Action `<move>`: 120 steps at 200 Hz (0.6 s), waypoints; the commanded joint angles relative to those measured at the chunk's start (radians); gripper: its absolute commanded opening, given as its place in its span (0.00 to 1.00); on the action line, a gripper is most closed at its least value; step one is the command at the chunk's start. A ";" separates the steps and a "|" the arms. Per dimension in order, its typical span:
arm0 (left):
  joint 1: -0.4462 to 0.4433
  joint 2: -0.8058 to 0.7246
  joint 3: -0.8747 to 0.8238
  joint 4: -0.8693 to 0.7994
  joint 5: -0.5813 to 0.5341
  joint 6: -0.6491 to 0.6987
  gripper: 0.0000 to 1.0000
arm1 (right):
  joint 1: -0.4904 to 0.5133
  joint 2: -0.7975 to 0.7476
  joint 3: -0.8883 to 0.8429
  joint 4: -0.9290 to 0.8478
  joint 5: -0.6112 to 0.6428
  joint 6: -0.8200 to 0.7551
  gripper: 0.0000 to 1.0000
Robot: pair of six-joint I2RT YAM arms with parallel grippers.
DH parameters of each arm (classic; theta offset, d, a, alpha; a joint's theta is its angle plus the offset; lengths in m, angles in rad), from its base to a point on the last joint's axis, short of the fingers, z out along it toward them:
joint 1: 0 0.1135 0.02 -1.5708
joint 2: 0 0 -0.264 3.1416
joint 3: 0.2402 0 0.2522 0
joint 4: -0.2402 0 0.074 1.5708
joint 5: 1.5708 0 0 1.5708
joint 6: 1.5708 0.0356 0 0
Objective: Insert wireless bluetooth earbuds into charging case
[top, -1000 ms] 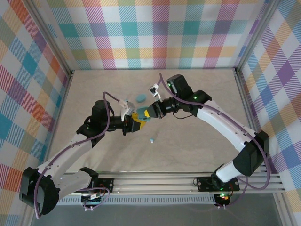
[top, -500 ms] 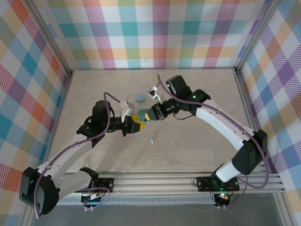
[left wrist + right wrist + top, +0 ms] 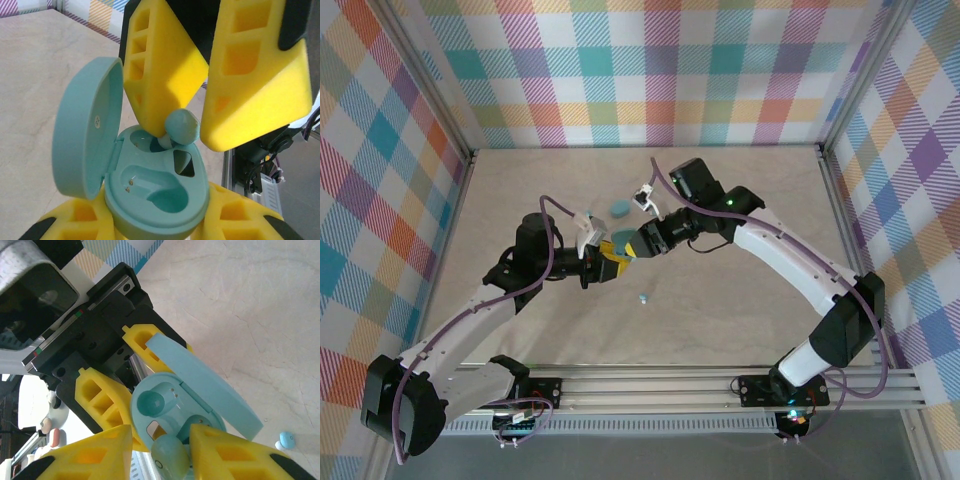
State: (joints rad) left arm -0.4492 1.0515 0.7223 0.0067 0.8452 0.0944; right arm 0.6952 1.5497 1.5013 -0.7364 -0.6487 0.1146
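The right claw (image 3: 161,445) stood open around the bud's rounded sides, which looked light, hard and slippery, while the left claw (image 3: 155,222) clamped the open case (image 3: 150,187).

pale beige marbled tabletop (image 3: 750,300): a teal oval plastic case (image 3: 618,208) lies just off centre towards eleven o'clock, and a tiny pale blue rounded plastic earbud (image 3: 643,298) lies at six o'clock from it.

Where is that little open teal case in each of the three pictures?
Top external: charging case mid-table, where the arms meet.
Left wrist: bottom centre, lid open leftward.
Right wrist: centre, lid to its right.
Shared landmark: the earbud resting in the case between the right gripper's open fingers.
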 commanded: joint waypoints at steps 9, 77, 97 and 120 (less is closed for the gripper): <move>-0.005 -0.017 0.010 0.093 0.065 -0.002 0.00 | 0.005 0.023 0.033 -0.028 0.018 -0.016 0.37; -0.009 -0.018 -0.001 0.120 0.075 -0.022 0.00 | 0.009 0.032 0.067 -0.034 0.078 -0.018 0.36; -0.010 -0.023 -0.009 0.130 0.075 -0.032 0.00 | 0.010 0.038 0.076 -0.028 0.072 -0.017 0.32; -0.014 -0.025 -0.016 0.136 0.073 -0.036 0.00 | 0.016 0.050 0.084 -0.033 0.083 -0.024 0.32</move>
State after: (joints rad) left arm -0.4492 1.0519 0.7143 0.0582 0.8448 0.0605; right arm 0.7010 1.5639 1.5509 -0.7727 -0.5991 0.1146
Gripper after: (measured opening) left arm 0.278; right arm 0.323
